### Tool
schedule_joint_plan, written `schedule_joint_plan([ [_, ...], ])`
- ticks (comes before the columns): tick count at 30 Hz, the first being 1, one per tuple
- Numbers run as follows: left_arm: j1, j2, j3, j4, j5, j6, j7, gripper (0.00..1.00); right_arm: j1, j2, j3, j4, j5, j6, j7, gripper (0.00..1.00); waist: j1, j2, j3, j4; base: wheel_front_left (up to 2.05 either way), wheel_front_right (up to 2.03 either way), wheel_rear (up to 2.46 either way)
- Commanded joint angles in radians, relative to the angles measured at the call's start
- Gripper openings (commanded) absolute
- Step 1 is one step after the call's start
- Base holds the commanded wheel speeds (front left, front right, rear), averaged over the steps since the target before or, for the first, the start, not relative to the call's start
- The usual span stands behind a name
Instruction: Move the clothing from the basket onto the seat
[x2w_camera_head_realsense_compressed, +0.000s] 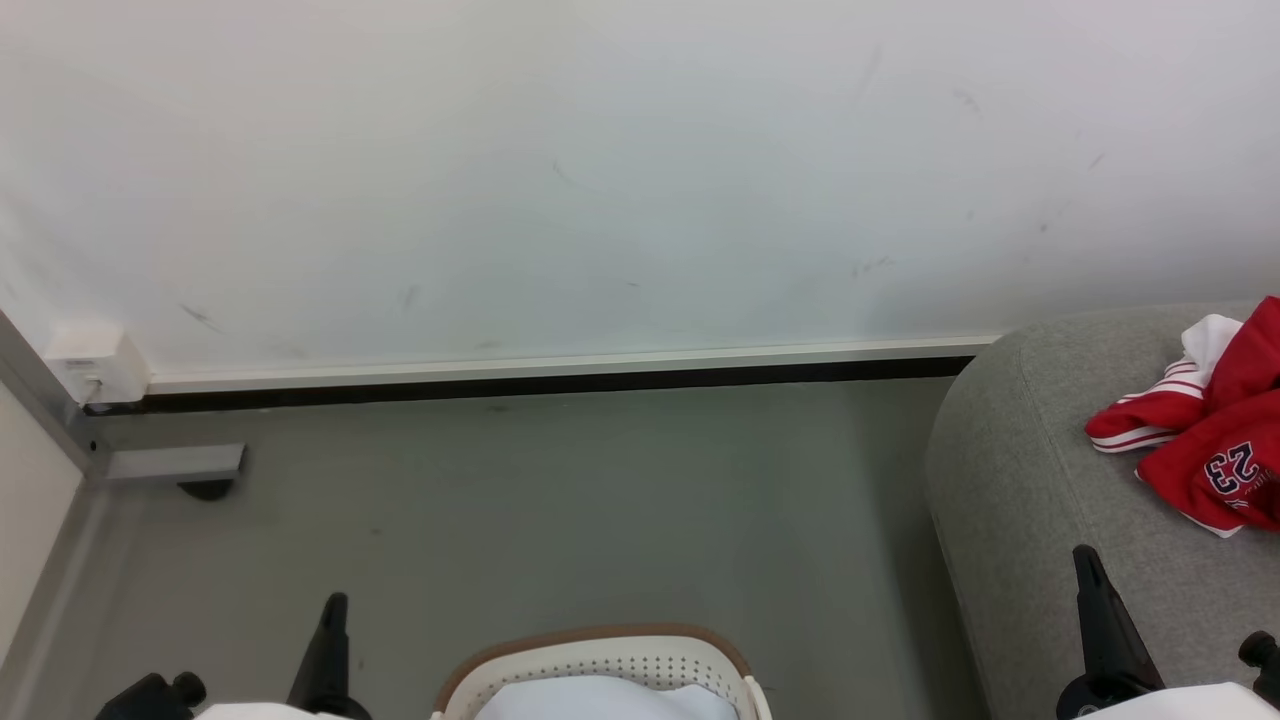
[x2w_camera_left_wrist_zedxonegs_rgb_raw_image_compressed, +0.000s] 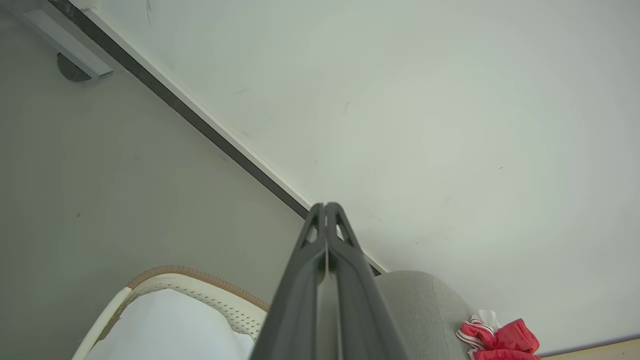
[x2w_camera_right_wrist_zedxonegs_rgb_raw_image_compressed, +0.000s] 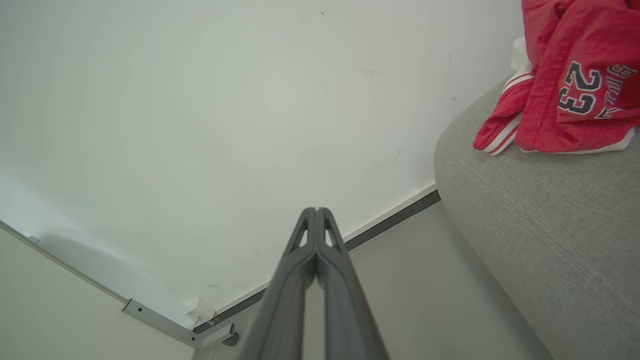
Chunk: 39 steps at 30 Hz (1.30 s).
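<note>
The red clothing (x2w_camera_head_realsense_compressed: 1205, 430) lies bunched on the grey seat (x2w_camera_head_realsense_compressed: 1040, 500) at the right; white stripes and a number patch show on it. The same clothing (x2w_camera_right_wrist_zedxonegs_rgb_raw_image_compressed: 565, 95) rests on the seat (x2w_camera_right_wrist_zedxonegs_rgb_raw_image_compressed: 550, 220) in the right wrist view, and small at the lower right in the left wrist view (x2w_camera_left_wrist_zedxonegs_rgb_raw_image_compressed: 500, 340). The cream basket (x2w_camera_head_realsense_compressed: 600, 665) with its brown rim stands at the bottom centre, pale inside. My left gripper (x2w_camera_head_realsense_compressed: 333, 605) is shut and empty left of the basket. My right gripper (x2w_camera_head_realsense_compressed: 1085, 560) is shut and empty over the seat's front edge.
A white wall (x2w_camera_head_realsense_compressed: 600, 180) with a dark skirting strip (x2w_camera_head_realsense_compressed: 560, 380) runs across the back. A grey metal bracket (x2w_camera_head_realsense_compressed: 170, 465) and a white socket box (x2w_camera_head_realsense_compressed: 95, 365) sit at the left corner. Grey floor (x2w_camera_head_realsense_compressed: 560, 500) lies between basket and wall.
</note>
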Motion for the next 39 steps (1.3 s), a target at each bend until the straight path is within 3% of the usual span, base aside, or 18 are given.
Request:
schedule_joint_plan([
  [1, -0.026, 0.001, 0.012, -0.009, -0.026, -0.006, 0.006, 0.0, -0.025, -0.005, -0.01, -0.008, 0.028, -0.001, 0.005, 0.0, 0.0, 0.0, 0.0, 0.0, 0.0, 0.0, 0.0],
  [39, -0.071, -0.041, 0.101, 0.03, -0.357, -0.074, 0.119, 0.0, -0.051, 0.015, -0.096, 0.023, 0.414, -0.001, 0.111, 0.0, -0.0001, 0.0, 0.007, 0.028, 0.0, 0.0, 0.0],
])
